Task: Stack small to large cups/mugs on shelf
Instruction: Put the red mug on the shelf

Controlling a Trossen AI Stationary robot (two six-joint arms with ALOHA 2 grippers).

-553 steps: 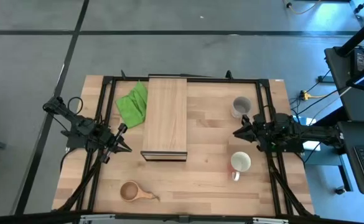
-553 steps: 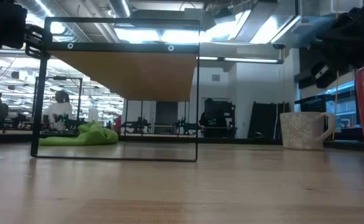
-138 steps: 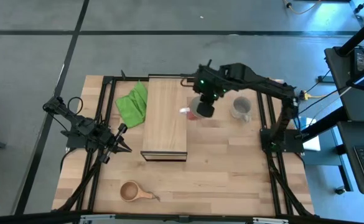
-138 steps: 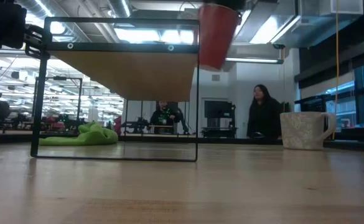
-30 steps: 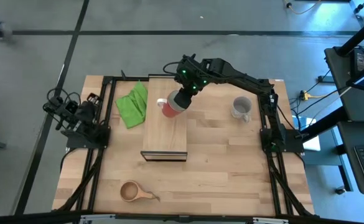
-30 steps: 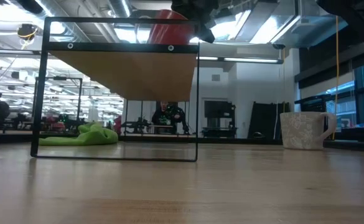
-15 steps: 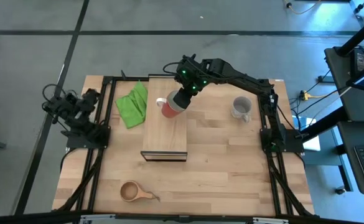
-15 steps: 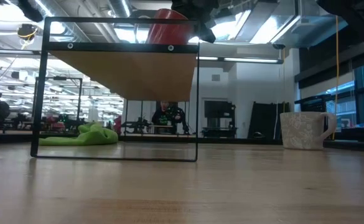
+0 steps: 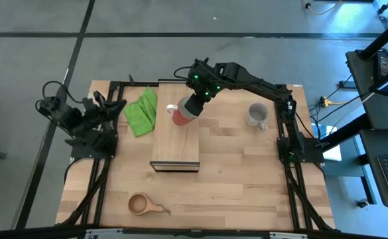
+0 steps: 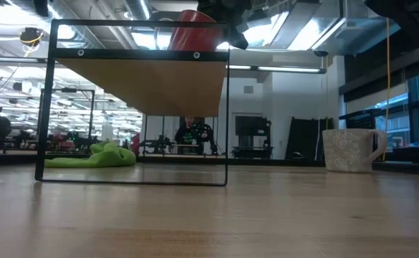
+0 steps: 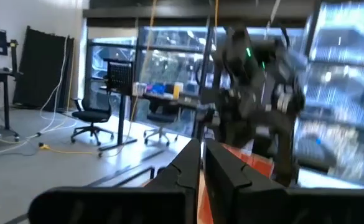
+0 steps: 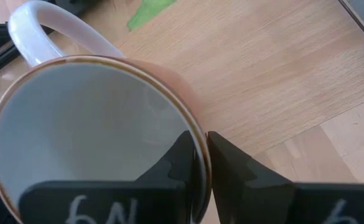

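The red mug [image 9: 182, 115], white inside, is over the far part of the light-wood shelf [image 9: 176, 143], with my right gripper [image 9: 192, 105] shut on it. In the low view the mug [image 10: 193, 29] shows above the shelf's top bar, its base hidden. The grey mug [image 9: 257, 114] stands on the table at the far right. Near the front edge lies the small wooden cup [image 9: 140, 204]. My left gripper [image 9: 114, 105] hovers raised at the table's left edge, shut on nothing, its fingers [image 11: 188, 168] pointing level toward the right arm. My right gripper pinches the red mug's rim [image 12: 191, 124] on the side opposite the white handle [image 12: 57, 28], one finger inside the mug and one outside. The fingers slant down from the table's right. The mug's mouth faces up; whether its base rests on the shelf, I cannot tell.
A green cloth [image 9: 142, 109] lies on the table between the shelf and my left arm. The shelf stands on a black frame [image 10: 227, 107] with open room beneath it. Black rails [image 9: 283, 113] run along both sides of the table.
My left arm has risen from its folded pose at the table's left edge, and its gripper has swung up from pointing down to pointing level toward the table's right. The red mug has been carried from the table's right side to over the shelf.
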